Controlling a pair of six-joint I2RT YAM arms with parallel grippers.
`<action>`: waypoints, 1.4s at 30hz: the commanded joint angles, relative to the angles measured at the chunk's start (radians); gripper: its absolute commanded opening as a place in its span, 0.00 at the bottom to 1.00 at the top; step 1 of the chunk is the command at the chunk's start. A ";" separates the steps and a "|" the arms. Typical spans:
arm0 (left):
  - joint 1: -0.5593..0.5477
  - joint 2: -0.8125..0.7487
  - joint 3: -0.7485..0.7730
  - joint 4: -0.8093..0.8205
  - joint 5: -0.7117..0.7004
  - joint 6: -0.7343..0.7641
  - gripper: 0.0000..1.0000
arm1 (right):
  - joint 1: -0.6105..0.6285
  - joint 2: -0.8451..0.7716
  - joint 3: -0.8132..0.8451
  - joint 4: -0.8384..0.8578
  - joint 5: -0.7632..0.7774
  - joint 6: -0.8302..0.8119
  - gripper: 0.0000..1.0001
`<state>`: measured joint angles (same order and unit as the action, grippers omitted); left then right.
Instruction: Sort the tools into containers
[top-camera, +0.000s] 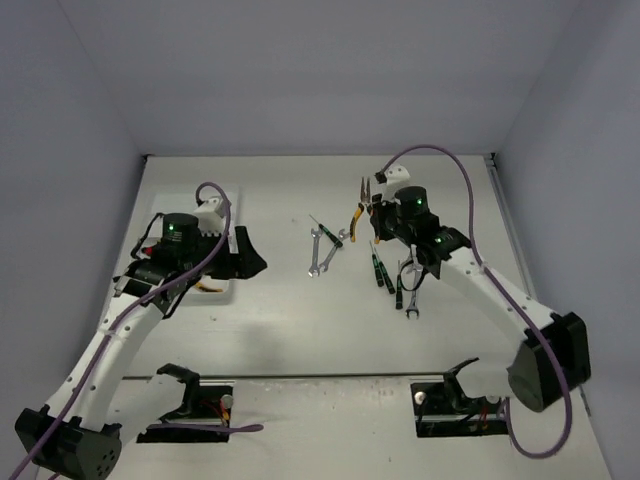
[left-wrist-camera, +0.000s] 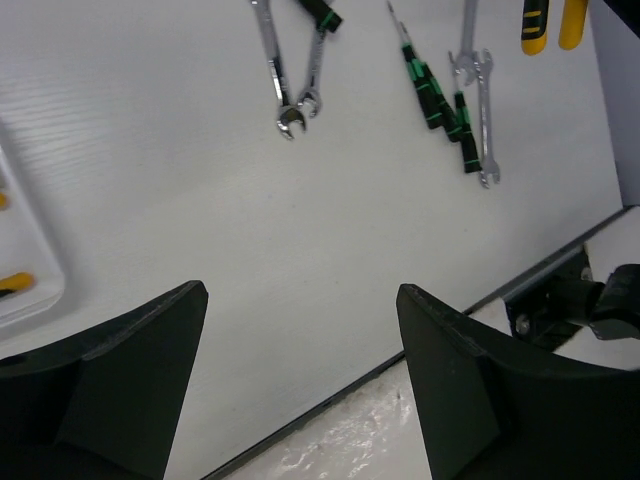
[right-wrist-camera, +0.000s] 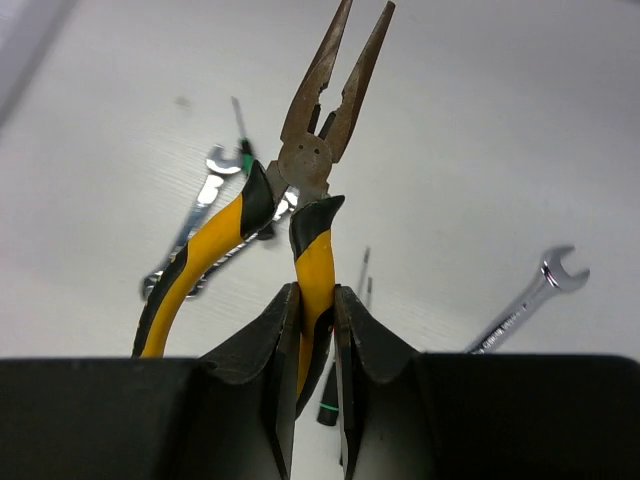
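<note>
My right gripper (right-wrist-camera: 315, 295) is shut on one handle of yellow-and-black long-nose pliers (right-wrist-camera: 305, 170), whose nose points away from me. In the top view the gripper (top-camera: 378, 212) and pliers (top-camera: 357, 212) are at the far middle right. My left gripper (left-wrist-camera: 300, 330) is open and empty; in the top view it (top-camera: 245, 258) hovers by the white tray (top-camera: 218, 293), which the left arm mostly hides. On the table lie two silver wrenches (top-camera: 320, 250), a thin screwdriver (top-camera: 319, 227), black-green screwdrivers (top-camera: 381, 268) and more wrenches (top-camera: 410, 295).
The tray's edge (left-wrist-camera: 30, 290) shows at the left of the left wrist view, with a yellow handle tip (left-wrist-camera: 15, 283) inside. The table's near edge and the right arm's base (left-wrist-camera: 560, 300) are close below. White walls surround the table.
</note>
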<state>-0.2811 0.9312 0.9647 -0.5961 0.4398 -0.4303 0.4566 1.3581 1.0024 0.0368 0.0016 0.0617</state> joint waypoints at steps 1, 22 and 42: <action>-0.120 0.036 0.089 0.156 -0.014 -0.131 0.74 | 0.044 -0.176 -0.060 0.070 -0.124 -0.052 0.00; -0.383 0.280 0.095 0.654 -0.147 -0.449 0.62 | 0.212 -0.343 -0.167 0.118 -0.308 -0.052 0.00; -0.386 0.382 0.101 0.686 -0.201 -0.524 0.43 | 0.270 -0.314 -0.185 0.179 -0.295 -0.045 0.00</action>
<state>-0.6621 1.3395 1.0393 -0.0044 0.2459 -0.9405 0.7154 1.0454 0.8089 0.0677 -0.2916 0.0196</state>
